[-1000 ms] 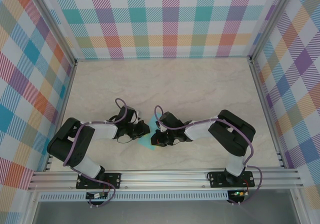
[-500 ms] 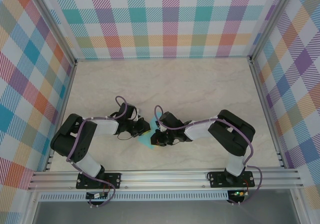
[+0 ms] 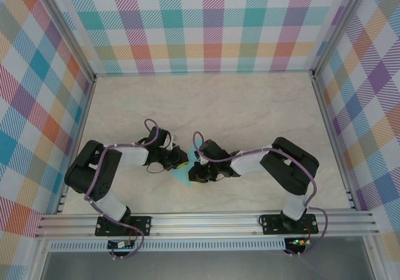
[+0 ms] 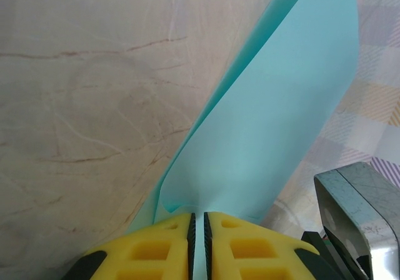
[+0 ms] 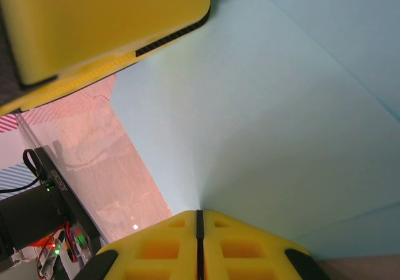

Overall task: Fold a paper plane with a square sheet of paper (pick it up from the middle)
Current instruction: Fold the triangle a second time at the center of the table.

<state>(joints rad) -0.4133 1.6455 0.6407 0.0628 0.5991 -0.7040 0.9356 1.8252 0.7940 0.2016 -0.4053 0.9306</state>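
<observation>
paper (image 4: 275,136): from above you barely see it, tucked between the arms
left gripper (image 4: 199,220): pads slightly apart at the paper
right gripper (image 5: 199,217): clamped on it

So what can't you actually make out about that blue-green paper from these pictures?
- Top view: the square sheet of paper is mostly covered by the left gripper and right gripper; any creases are too small to read.
- Left wrist view: the paper's far end runs off the top edge; its near end is partly hidden by the fingers.
- Right wrist view: the paper spills past the frame, and a yellow finger covers one part.
</observation>
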